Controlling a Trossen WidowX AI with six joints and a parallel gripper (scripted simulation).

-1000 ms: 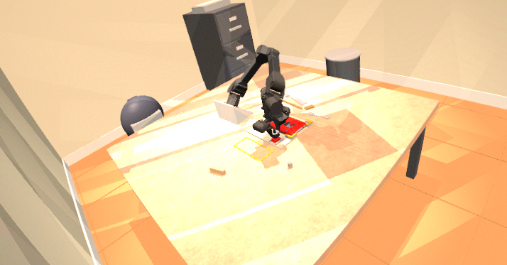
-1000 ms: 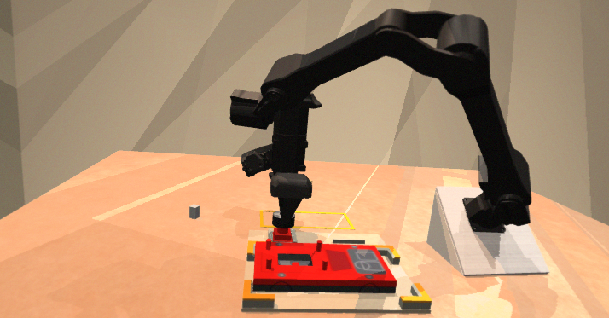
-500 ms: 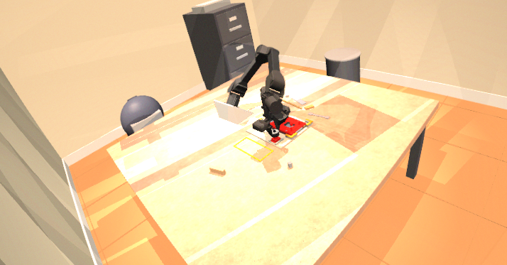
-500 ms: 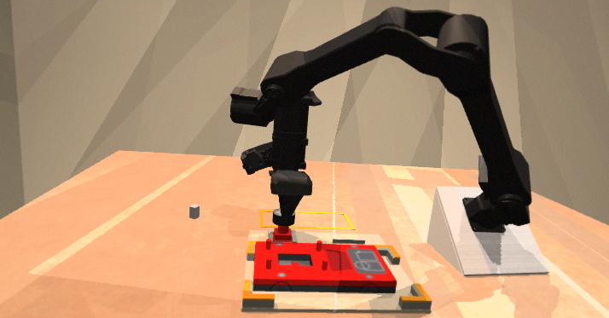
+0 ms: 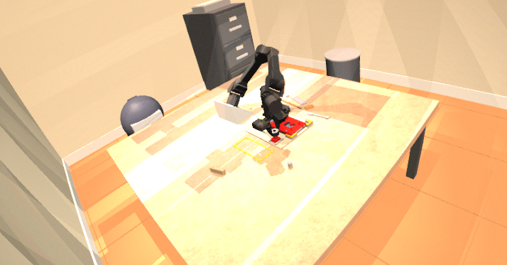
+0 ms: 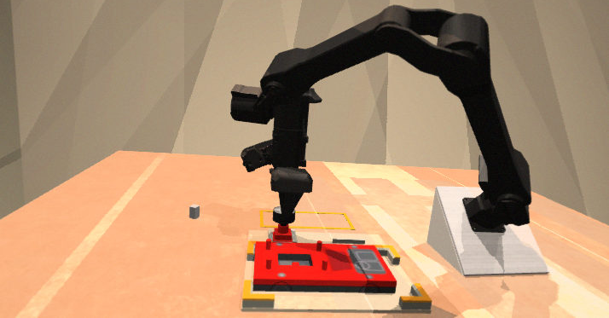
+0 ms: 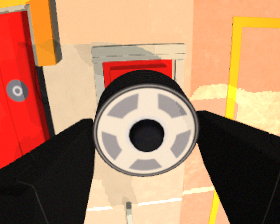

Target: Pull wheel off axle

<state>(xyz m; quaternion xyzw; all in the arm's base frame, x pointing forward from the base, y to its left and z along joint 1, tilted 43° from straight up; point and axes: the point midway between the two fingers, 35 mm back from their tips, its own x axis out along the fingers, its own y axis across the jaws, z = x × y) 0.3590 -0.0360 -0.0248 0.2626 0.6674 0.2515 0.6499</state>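
The wheel [image 5: 275,131] [image 6: 279,215] [image 7: 145,102] is black with a pale spoked face and a dark centre hole. My gripper [image 6: 287,215] [image 7: 144,125] is shut on its rim from both sides. The wheel is level, directly over the small red axle base [image 5: 275,140] [image 6: 282,234] [image 7: 136,64], with a short red post showing under it. No axle tip stands out above the wheel's face; whether the axle is still inside the hole is hidden. The marked area, a yellow outline [image 5: 260,160] [image 6: 324,228] [image 7: 234,50], lies on the table beside the base.
A red plate [image 5: 300,122] [image 6: 324,280] [image 7: 6,55] with upright pegs lies beside the axle base, among yellow corner brackets [image 6: 258,297]. A small grey cylinder [image 5: 290,165] [image 6: 194,211] and a tan block [image 5: 217,171] are on the table. The arm stands on a white wedge [image 5: 231,112] [image 6: 452,235].
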